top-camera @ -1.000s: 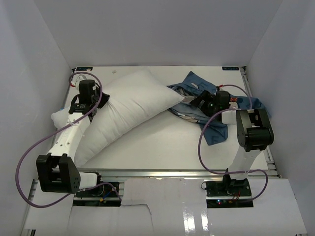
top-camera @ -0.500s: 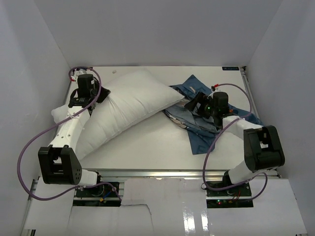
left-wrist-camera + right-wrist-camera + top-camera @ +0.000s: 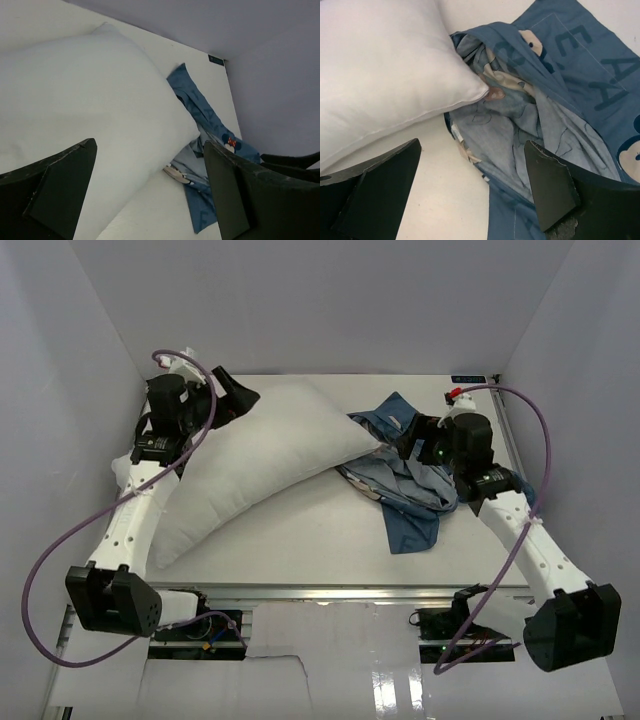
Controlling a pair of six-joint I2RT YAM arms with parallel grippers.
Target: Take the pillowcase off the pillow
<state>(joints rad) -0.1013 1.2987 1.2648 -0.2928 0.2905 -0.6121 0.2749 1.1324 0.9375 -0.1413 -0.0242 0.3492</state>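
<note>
The white pillow (image 3: 250, 465) lies diagonally across the table, from near left to far right. Its far right corner (image 3: 482, 92) touches the mouth of the crumpled blue pillowcase (image 3: 410, 485), which lies in a heap to the right with its paler inside showing (image 3: 540, 130). My left gripper (image 3: 237, 395) hovers open above the pillow's far left edge with nothing between its fingers (image 3: 55, 195). My right gripper (image 3: 408, 445) stands open high above the pillowcase heap (image 3: 580, 65), gripping nothing. In the left wrist view the pillow (image 3: 80, 100) and pillowcase (image 3: 207, 122) lie below.
White walls close in the table (image 3: 300, 530) at the back and on both sides. Purple cables loop off both arms. The right arm's elbow (image 3: 570, 625) juts past the near right edge.
My left gripper opened, let go of the pillow and rose toward the back and a little to the right. The right arm's elbow swung out to the near right while its gripper stayed over the pillowcase.
</note>
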